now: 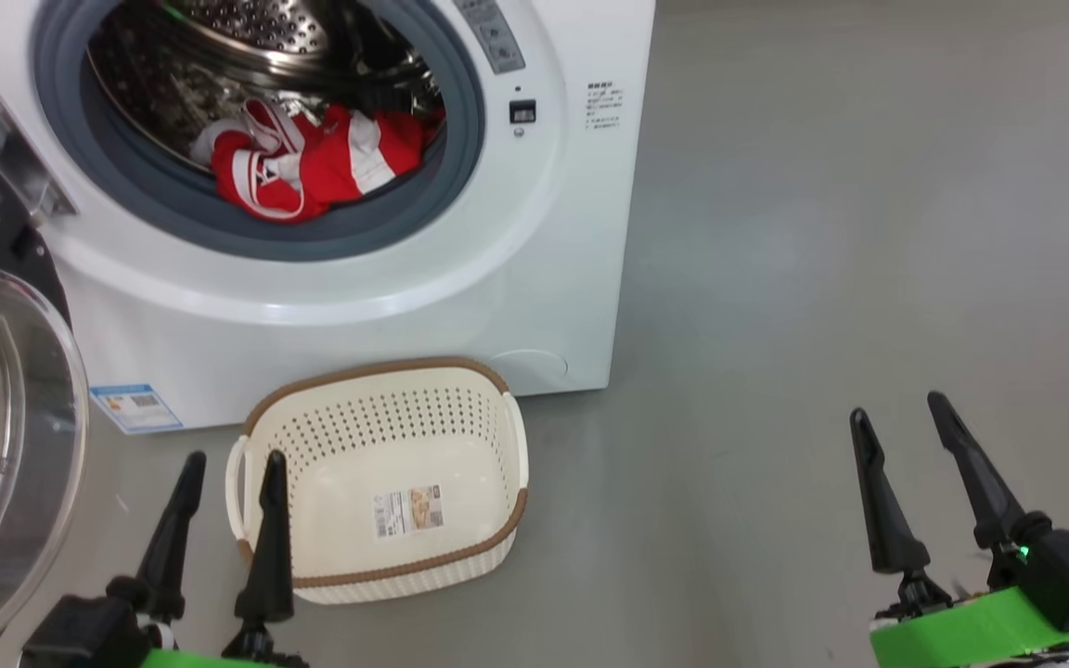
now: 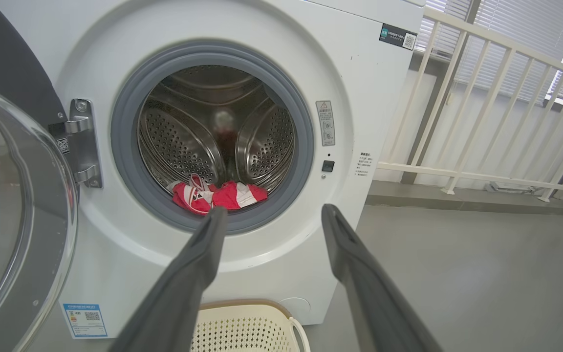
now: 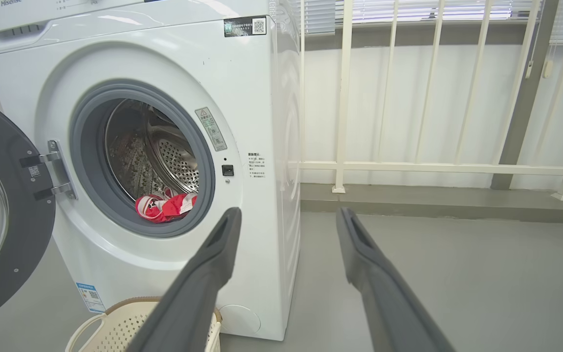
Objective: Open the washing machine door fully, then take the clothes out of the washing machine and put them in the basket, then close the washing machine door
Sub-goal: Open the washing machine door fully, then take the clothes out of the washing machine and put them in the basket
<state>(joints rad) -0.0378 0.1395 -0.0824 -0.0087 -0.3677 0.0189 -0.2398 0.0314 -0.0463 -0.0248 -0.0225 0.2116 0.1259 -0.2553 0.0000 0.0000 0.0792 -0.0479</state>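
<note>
**Jaws wide on both arms, red clothes not yet lifted**

Both sets of jaws stand spread and hold nothing. The left gripper (image 1: 234, 461) points at the machine from above the basket's height, and the right gripper (image 1: 899, 410) is well apart from it over the floor (image 1: 822, 232). The washing machine door (image 1: 6, 436) is swung out to the left on its hinge (image 2: 83, 142). So the step in hand, I judge, is fetching the clothes (image 1: 312, 162), a red heap at the front of the drum (image 2: 184, 146). They lie just behind the grey rubber ring (image 1: 349, 237) of the washing machine (image 1: 497, 278).

The left arm is the better choice, since its wrist view is lined up on the opening. It should go in low over the ring and close on a raised fold rather than a flat panel. It should then lift the heap clear of the ring's lip and lower it into the basket below the opening.

The head view gives the basket's whole inside, with a paper label (image 1: 409, 510) on its bottom and no garment in it; the wrist views cut it off at the rim. The left wrist view looks down to the drum's back wall, where no more red seems to lie, though reflections make that uncertain. The right wrist view adds a white railing (image 3: 345, 98) beyond the machine.
</note>
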